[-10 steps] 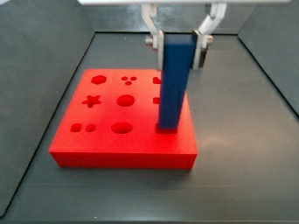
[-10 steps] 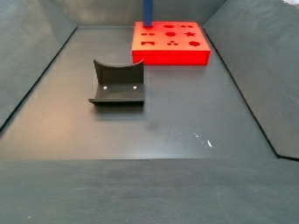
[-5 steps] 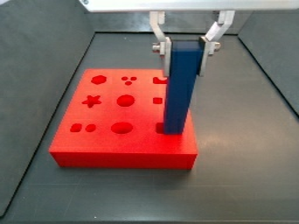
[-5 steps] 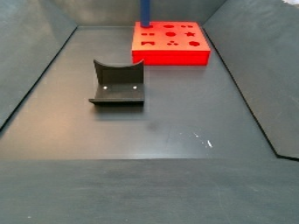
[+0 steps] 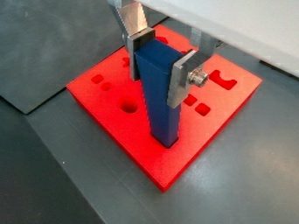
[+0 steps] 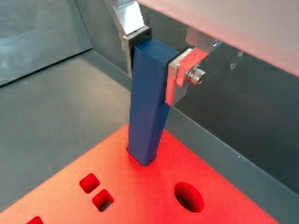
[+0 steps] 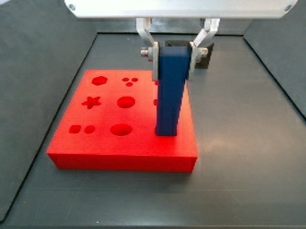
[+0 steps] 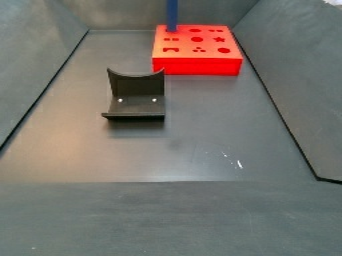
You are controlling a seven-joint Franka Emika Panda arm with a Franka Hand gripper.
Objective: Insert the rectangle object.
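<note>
The rectangle object, a long blue bar (image 7: 170, 89), stands nearly upright with its lower end at the top face of the red board (image 7: 96, 148), near the board's right edge. It also shows in both wrist views (image 5: 162, 101) (image 6: 149, 109) and, as a sliver, in a side view (image 8: 168, 12). My gripper (image 7: 174, 49) is shut on the bar's upper end. The silver fingers (image 5: 183, 77) (image 6: 135, 39) press its two sides. I cannot tell how deep the bar's end sits in the board.
The red board (image 8: 198, 62) has several shaped holes: star, circles, squares (image 7: 123, 103). The dark fixture (image 8: 134, 95) stands on the floor mid-left. Grey bin walls (image 7: 269, 72) rise on the sides.
The gripper and bar have shifted slightly left and a little lower, and the bar is still nearly upright. The grip has not changed.
</note>
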